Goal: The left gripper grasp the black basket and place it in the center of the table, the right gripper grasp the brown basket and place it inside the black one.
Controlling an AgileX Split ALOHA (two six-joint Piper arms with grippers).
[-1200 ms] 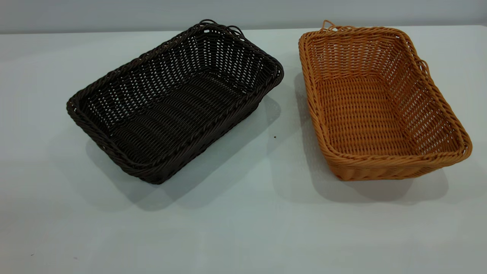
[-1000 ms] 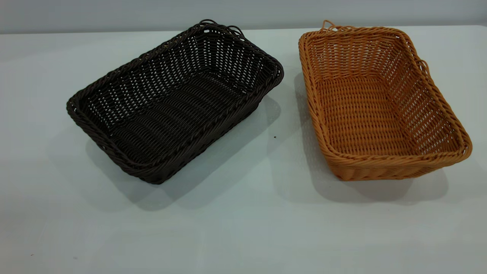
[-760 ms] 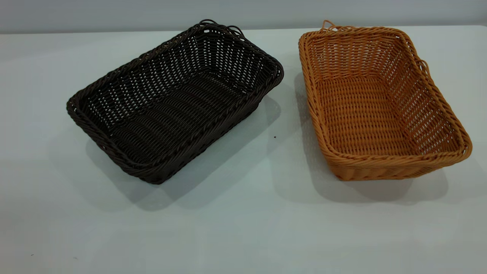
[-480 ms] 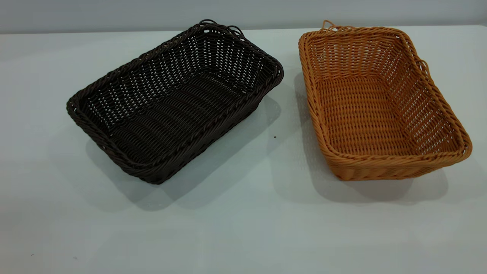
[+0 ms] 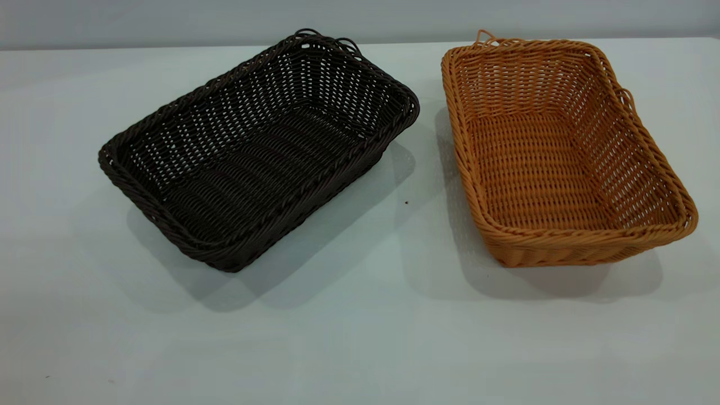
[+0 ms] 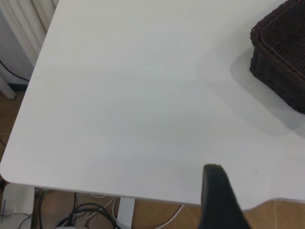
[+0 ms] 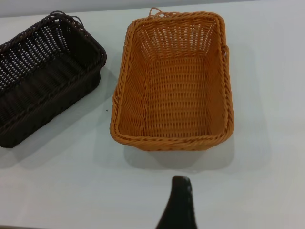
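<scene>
The black basket stands on the white table left of the middle, turned at an angle. The brown basket stands to its right, a small gap apart. Both are woven, rectangular and empty. Neither gripper shows in the exterior view. In the left wrist view a dark part of my left gripper hangs over the table's near edge, in front of the black basket's corner. In the right wrist view a dark part of my right gripper hovers above the table just in front of the brown basket; the black basket lies beside it.
The table's edge lies close to the left gripper, with cables on the floor below. A small dark speck lies on the table between the baskets.
</scene>
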